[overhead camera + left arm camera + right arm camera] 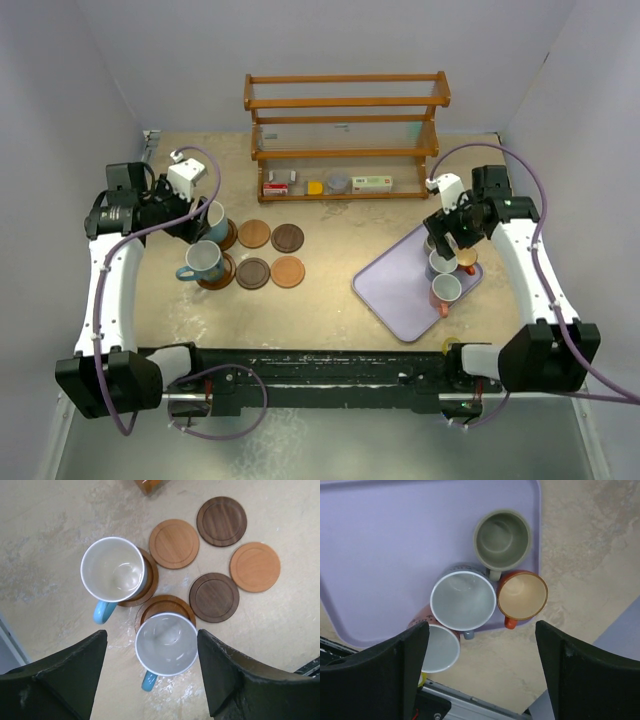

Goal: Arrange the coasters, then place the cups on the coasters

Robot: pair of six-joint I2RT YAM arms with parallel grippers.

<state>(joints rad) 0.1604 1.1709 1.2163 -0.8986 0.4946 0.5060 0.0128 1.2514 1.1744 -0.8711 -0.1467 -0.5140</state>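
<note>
At the left of the overhead view, the left gripper (151, 634) hangs with its jaws spread wide over by the upper blue mug. It is well above the mug, so it holds nothing. That mug stands on a large coaster (165, 605), and the lower blue mug stands on the second large coaster (151, 582) just beside it. Right of them, four small coasters (214, 597) lie bare in a tight two-by-two block.

Further right, the lavender tray (380, 545) carries the other cups, huddled rim to rim at one corner: the grey-green mug (501, 539), the pale grey mug (463, 600), the orange mug (522, 596) and the pinkish mug (440, 650). The right gripper (482, 625) hovers above the cluster, jaws wide and empty.

The likeliest trouble is on the tray. The mugs sit so close that a finger has little room between them and could shove a neighbour. The orange one, at the tray's edge, could tip over the lip. On the left, a skewed retreat could clip the upper blue mug's rim or handle and drag it off its coaster.
</note>
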